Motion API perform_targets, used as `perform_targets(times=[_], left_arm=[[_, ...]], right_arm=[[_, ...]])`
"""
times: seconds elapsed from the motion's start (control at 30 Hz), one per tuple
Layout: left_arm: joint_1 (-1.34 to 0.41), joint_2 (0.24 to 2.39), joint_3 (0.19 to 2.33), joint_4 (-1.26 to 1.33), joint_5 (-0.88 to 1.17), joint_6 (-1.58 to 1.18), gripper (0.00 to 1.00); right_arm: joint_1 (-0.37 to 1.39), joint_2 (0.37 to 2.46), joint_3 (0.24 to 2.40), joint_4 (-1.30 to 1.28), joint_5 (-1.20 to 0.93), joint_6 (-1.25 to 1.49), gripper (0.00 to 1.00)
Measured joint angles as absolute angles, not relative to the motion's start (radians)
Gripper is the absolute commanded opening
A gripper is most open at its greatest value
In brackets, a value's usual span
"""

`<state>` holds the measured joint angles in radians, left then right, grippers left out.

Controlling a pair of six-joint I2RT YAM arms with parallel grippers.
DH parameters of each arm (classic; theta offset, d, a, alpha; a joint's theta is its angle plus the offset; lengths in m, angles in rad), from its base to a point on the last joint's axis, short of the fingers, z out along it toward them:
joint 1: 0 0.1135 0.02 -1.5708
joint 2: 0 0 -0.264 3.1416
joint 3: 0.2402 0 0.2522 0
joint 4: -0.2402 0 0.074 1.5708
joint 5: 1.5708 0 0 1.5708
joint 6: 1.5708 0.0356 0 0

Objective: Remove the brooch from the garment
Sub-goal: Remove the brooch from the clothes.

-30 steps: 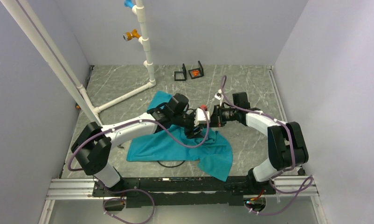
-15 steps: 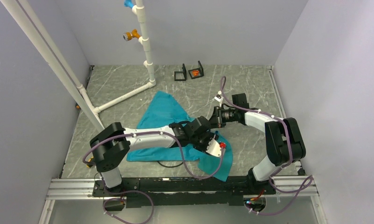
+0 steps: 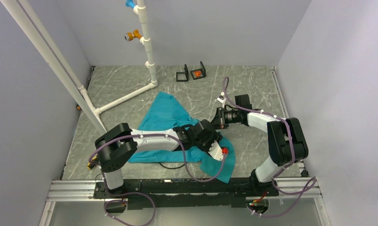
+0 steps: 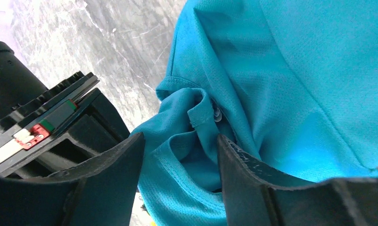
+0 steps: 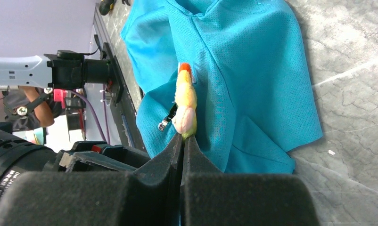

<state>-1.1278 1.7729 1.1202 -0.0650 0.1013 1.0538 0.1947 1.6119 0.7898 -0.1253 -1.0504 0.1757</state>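
The teal garment point(image 3: 166, 113) lies crumpled on the marble table between the arms. My right gripper point(image 5: 183, 137) is shut on the brooch point(image 5: 184, 101), a small yellow-pink ornament with a red tip and a dangling metal clasp, held just in front of the garment point(image 5: 253, 70). In the top view the right gripper point(image 3: 217, 118) is at the cloth's right edge; the brooch is too small to see there. My left gripper point(image 4: 180, 139) is open, its jaws either side of a bunched fold of the garment point(image 4: 295, 70). It sits low over the cloth's near right part point(image 3: 213, 142).
A white pipe rack point(image 3: 147, 42) with blue and orange pegs stands at the back left. Two small black frames point(image 3: 191, 73) sit at the back. A black cable loop point(image 3: 173, 165) lies under the shirt's near edge. A metal rail runs along the near edge.
My left arm has swung from beside the right gripper toward the near right and lowered onto the shirt's lower part. The right arm has barely moved.
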Motion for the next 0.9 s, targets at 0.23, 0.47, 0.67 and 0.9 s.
perform_targets(times=[0.23,0.47,0.67,0.9], left_arm=[[-1.13,1.804,1.08,-0.004,0.046,1.115,0.02],[-1.109,1.751,1.066,-0.109,0.109,1.018,0.0],[-0.97,1.651,1.068,-0.283,0.383,0.889,0.0],[-0.847,1.607,1.069,-0.395,0.554,0.908,0.0]], right_arm=[[0.193,1.621,0.79,-0.128,-1.054,0.172,0.11],[0.193,1.621,0.79,-0.129,-1.058,0.165,0.19],[0.193,1.621,0.79,-0.129,-1.056,0.154,0.1],[0.193,1.619,0.79,-0.13,-1.057,0.131,0.0]])
